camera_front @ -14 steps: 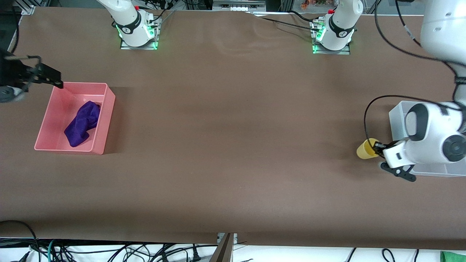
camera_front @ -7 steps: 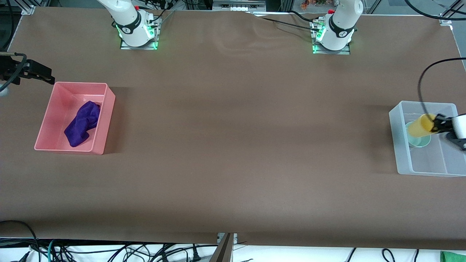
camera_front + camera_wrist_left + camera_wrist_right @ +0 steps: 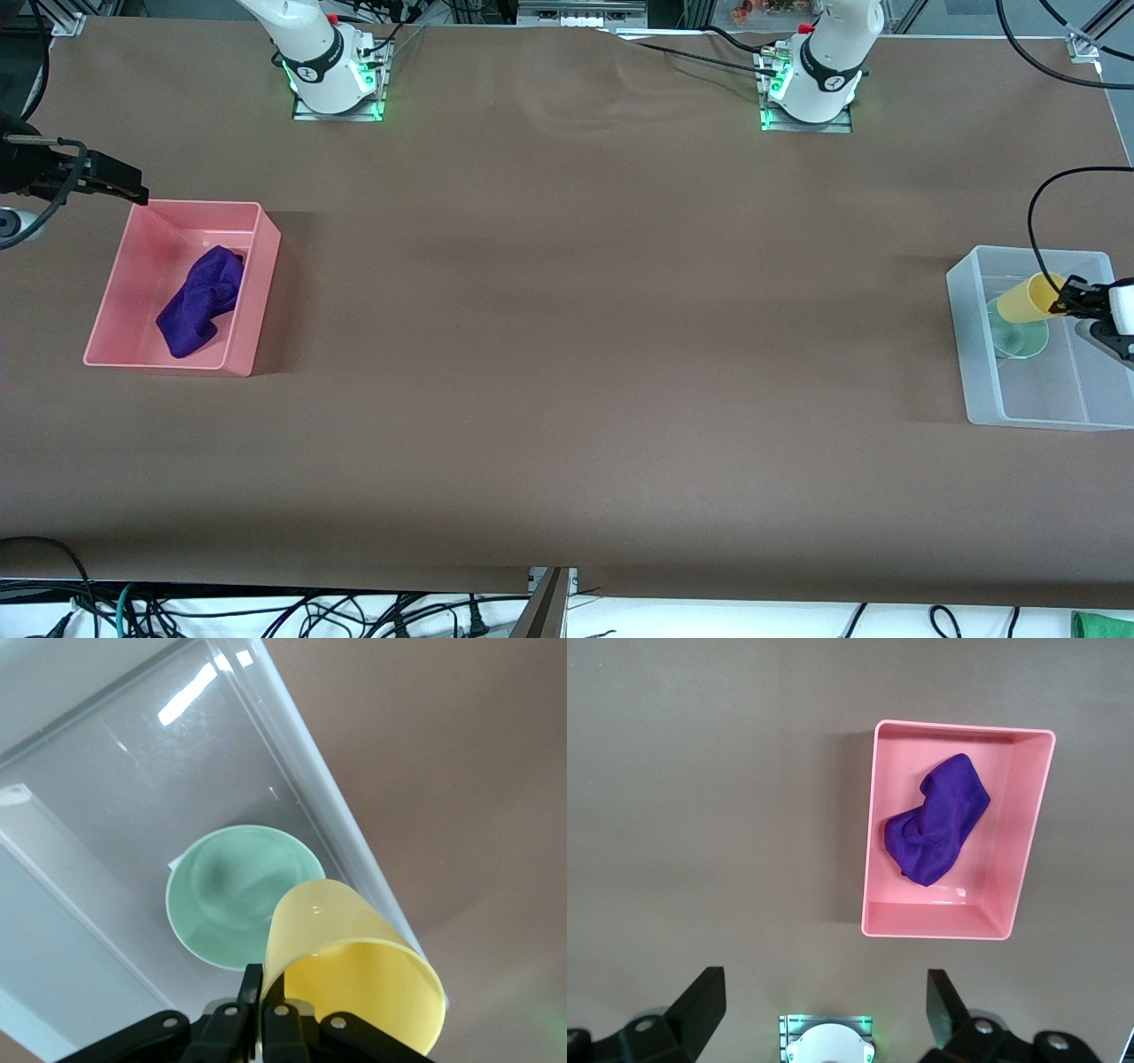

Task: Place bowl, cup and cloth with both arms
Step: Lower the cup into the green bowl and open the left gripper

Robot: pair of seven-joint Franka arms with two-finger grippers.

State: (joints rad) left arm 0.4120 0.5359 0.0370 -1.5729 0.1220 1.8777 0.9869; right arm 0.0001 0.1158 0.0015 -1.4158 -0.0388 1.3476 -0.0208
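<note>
My left gripper (image 3: 1063, 301) is shut on the rim of the yellow cup (image 3: 1026, 299), one finger inside the mouth and one outside (image 3: 264, 997). The cup (image 3: 341, 943) hangs tilted over the pale green bowl (image 3: 226, 895), which sits in the clear bin (image 3: 967, 354). The bowl (image 3: 1019, 338) shows partly under the cup. The purple cloth (image 3: 199, 301) lies bunched in the pink bin (image 3: 262, 292) at the right arm's end of the table. My right gripper (image 3: 124, 184) hangs open and empty over the table by that bin's corner. Cloth (image 3: 939, 819) and pink bin (image 3: 939, 921) also show in the right wrist view.
The two arm bases (image 3: 335, 75) (image 3: 811, 84) stand along the table edge farthest from the front camera. Brown tabletop (image 3: 576, 337) stretches between the two bins. A black cable (image 3: 1036, 221) loops above the clear bin (image 3: 106, 780).
The left gripper has carried the cup from over the table beside the clear bin to over the bowl inside it. The right gripper has shifted slightly by the pink bin's corner.
</note>
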